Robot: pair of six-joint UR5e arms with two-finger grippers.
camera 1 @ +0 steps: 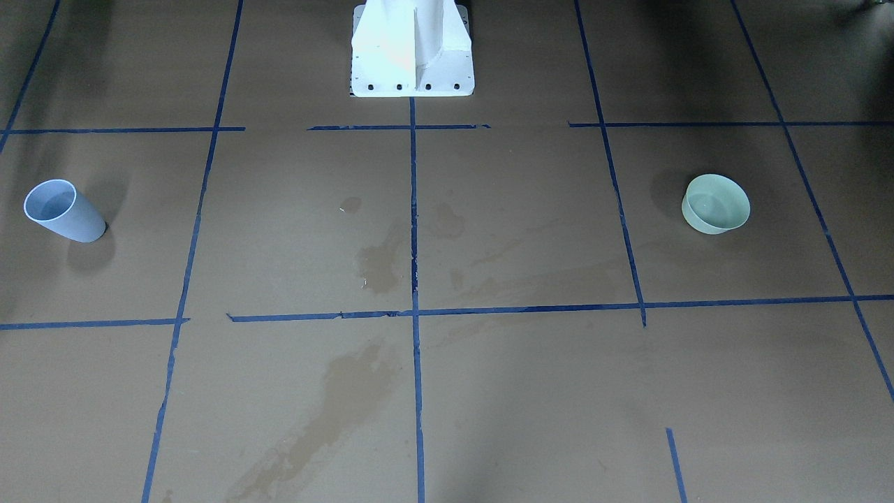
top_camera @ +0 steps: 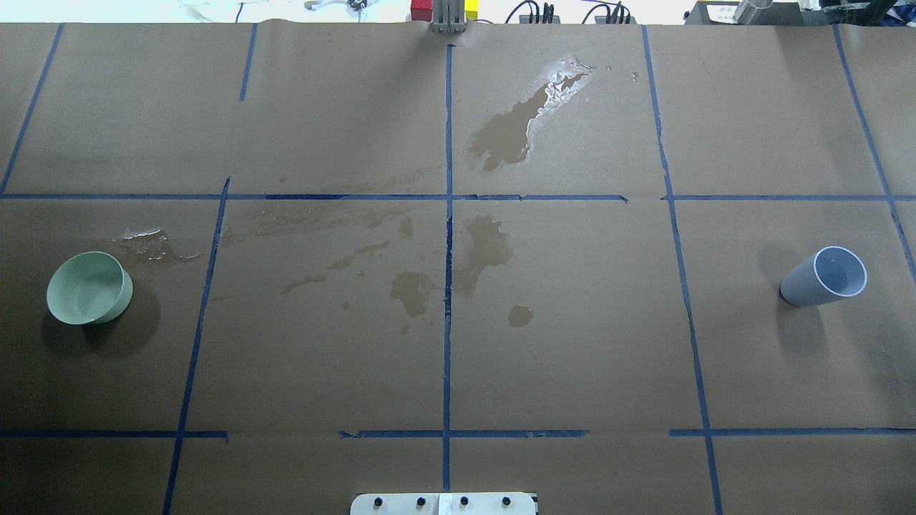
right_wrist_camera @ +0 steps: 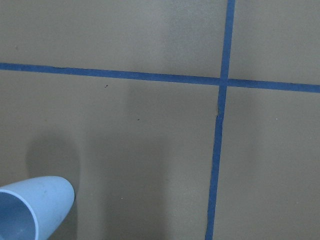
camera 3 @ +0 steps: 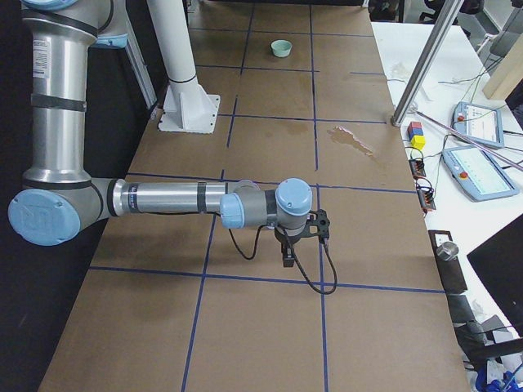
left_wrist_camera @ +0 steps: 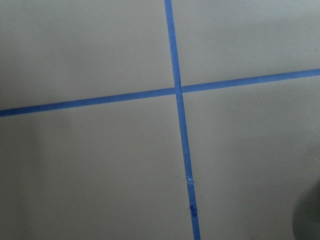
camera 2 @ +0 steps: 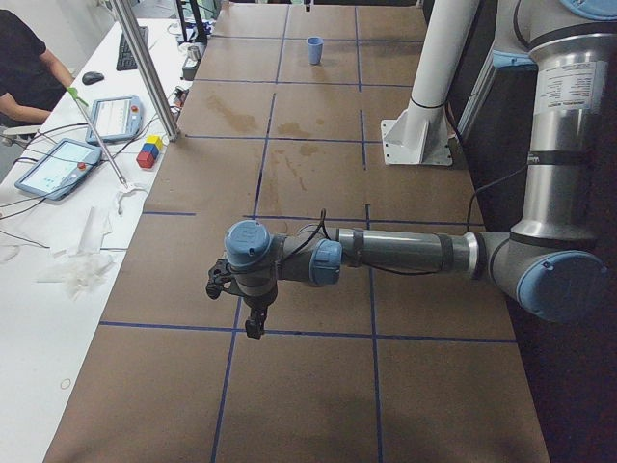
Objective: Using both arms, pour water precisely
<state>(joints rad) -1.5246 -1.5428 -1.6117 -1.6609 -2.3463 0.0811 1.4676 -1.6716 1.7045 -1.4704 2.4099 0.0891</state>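
Note:
A blue-grey cup [camera 1: 63,209] stands on the brown paper on my right side [top_camera: 823,277], and its rim shows at the lower left of the right wrist view [right_wrist_camera: 30,210]. A pale green bowl [camera 1: 715,204] stands on my left side [top_camera: 89,287]. I cannot tell whether either holds water. Spilled water [top_camera: 551,86] glistens at the far middle. My left arm [camera 2: 405,253] and left gripper [camera 2: 253,320] show only in the exterior left view. My right arm [camera 3: 163,198] and right gripper [camera 3: 288,253] show only in the exterior right view. I cannot tell whether either gripper is open or shut.
The white pedestal base [camera 1: 412,56] stands at the table's middle edge. Dark wet stains [top_camera: 486,250] mark the paper, which is crossed by blue tape lines [left_wrist_camera: 180,130]. A metal post [camera 2: 145,68], coloured blocks [camera 2: 148,151], tablets [camera 3: 474,167] and a seated person [camera 2: 24,68] are beside the table.

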